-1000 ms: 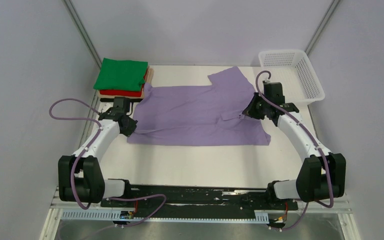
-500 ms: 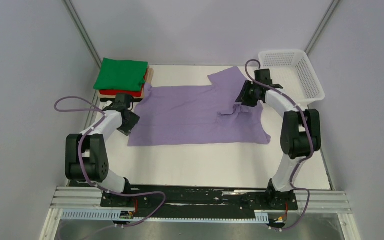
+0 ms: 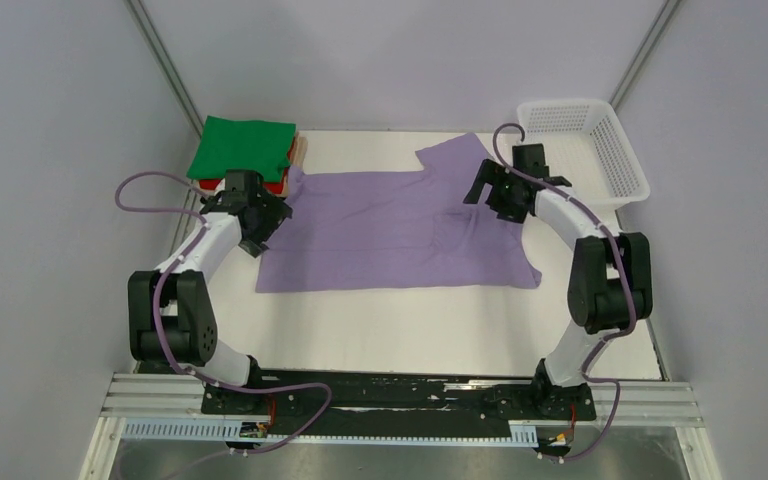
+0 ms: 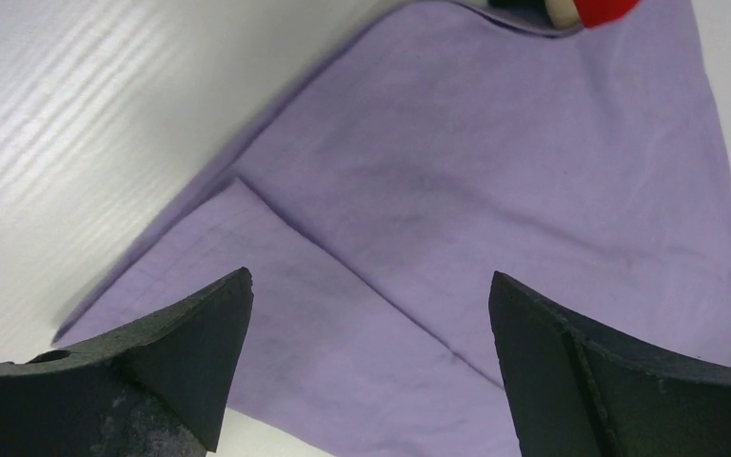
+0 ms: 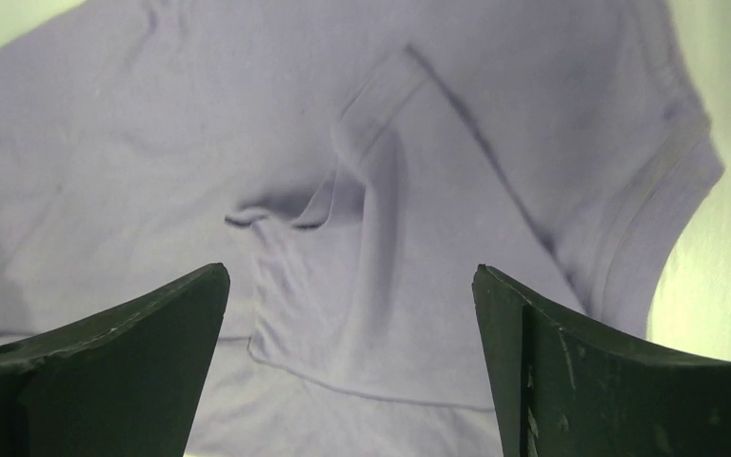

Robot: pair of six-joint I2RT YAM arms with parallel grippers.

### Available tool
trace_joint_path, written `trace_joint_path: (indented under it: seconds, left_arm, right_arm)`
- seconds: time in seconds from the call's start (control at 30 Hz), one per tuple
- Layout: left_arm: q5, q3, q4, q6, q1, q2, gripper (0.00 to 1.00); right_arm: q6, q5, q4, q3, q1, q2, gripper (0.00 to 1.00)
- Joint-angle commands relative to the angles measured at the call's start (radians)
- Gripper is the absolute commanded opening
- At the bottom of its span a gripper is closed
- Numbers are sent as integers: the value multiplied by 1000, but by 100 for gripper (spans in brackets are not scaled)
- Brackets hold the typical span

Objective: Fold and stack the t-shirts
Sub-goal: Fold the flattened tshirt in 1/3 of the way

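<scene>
The white counter (image 3: 410, 330) in front of me carries three things. A lavender t-shirt (image 3: 380, 235) lies spread flat across its middle, closer to the far edge than to the near one. One sleeve points toward the far edge, and there is a small raised crease toward the shirt's right side. In the far-left corner sits a stack of folded t-shirts (image 3: 242, 148), green on top, red beneath, tan peeking out at the right. The lavender cloth reaches the side of the stack. A white mesh basket (image 3: 628, 160) stands in the far-right corner.
</scene>
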Motion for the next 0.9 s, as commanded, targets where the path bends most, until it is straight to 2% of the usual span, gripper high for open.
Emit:
trace_joint_path:
  seconds: [0.0, 0.17, 0.33, 0.5, 0.67, 0.87]
  left_arm:
    - [158, -24, 92, 76, -10, 3, 100]
    - [199, -51, 169, 104, -99, 62, 100]
    - [229, -62, 195, 126, -118, 171, 100]
    - [222, -144, 190, 133, -149, 194, 100]
    - [208, -252, 166, 121, -182, 119, 100]
    - [185, -416, 69, 82, -251, -101, 100]
  right_arm:
    - [2, -37, 50, -117, 55, -108, 100]
    - [49, -34, 100, -204, 68, -99, 100]
    - [98, -19, 118, -282, 67, -81, 100]
    - [150, 27, 118, -436, 67, -159, 100]
    - [237, 54, 50, -617, 67, -299, 100]
    - [311, 84, -83, -762, 65, -515, 100]
